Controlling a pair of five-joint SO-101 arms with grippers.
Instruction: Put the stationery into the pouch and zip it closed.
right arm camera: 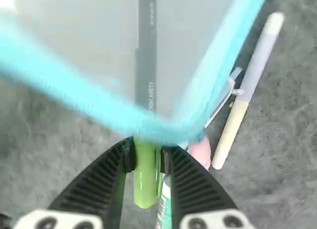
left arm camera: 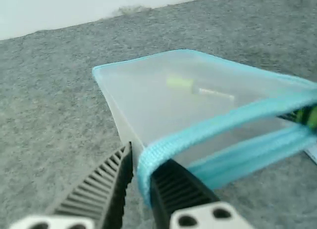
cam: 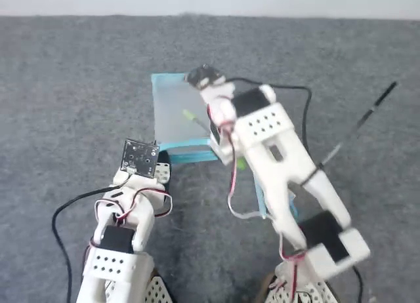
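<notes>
Pouch (cam: pixel 176 113): lying on grey surface (cam: pixel 79 86). Left pincer (left arm camera: pixel 146 162): gripping pouch's blue edge, jaws nearly together. Right pincer (right arm camera: pixel 147 147): clamping green pen (right arm camera: pixel 144 184) at pouch's mouth, barrel lying inside pouch.

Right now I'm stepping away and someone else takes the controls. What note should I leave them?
Left gripper: shut on the teal zipper edge of the pouch, at its corner.
Right gripper: shut on a green pen, with the pen's front end well inside the pouch.
In the pouch: a green-and-white item shows through the wall.
Outside: a pale pen lies beside the pouch.
Done: at least one piece is inside, and the mouth looks open.
Left: push the green pen in, load the pale pen, then zip the pouch closed.
</notes>
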